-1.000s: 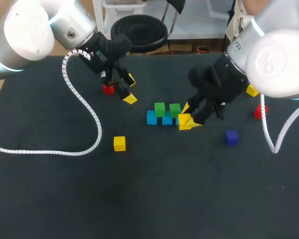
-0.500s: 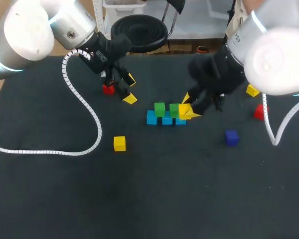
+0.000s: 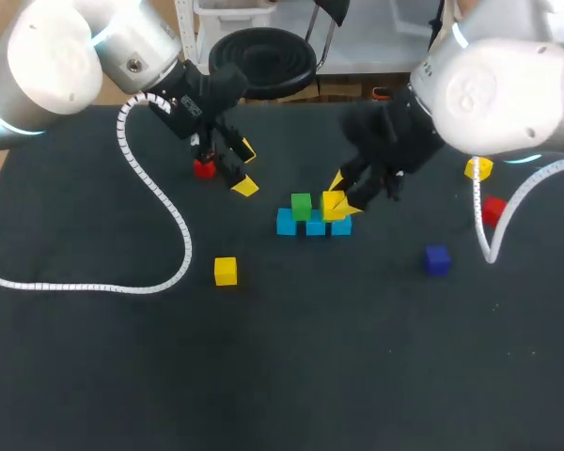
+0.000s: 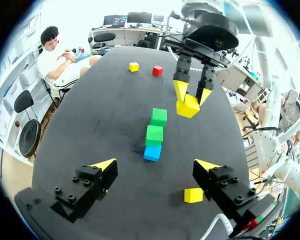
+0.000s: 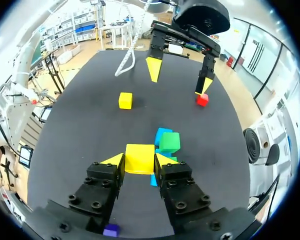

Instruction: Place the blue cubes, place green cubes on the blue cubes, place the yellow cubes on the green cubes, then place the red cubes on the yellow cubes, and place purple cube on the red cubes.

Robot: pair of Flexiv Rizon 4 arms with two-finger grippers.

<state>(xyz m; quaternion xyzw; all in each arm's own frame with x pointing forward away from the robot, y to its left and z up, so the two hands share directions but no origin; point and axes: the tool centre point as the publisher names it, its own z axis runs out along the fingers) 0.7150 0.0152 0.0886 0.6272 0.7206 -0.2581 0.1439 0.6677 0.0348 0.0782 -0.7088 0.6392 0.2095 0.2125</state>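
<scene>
While gripped from two sides, held yellow cube: above the 3 o'clock end of the blue row in the head view; contact with anything beneath not discernible.
Right hand: clenched on the held yellow cube, one yellow-tipped finger on each flank.
Blue cubes: three in a row with small gaps between them, mid-tabletop.
Green cube: atop the blue row, toward its 9 o'clock end.
Second green cube: next along the row, just beside the held yellow cube in the left wrist view.
Left hand: released, fingers spread, nothing between; at 10 o'clock from the row.
Red cube: on the tabletop, just beside the left hand, at its 9 o'clock.
Loose yellow cube: 8 o'clock from the row, well apart.
Purple cube: 4 o'clock from the row.
Second red cube: 3 o'clock from the row, well apart.
Third yellow cube: 2 o'clock from the row.
White cable: trailing from the left arm, looped across the 9 o'clock side of the tabletop.
</scene>
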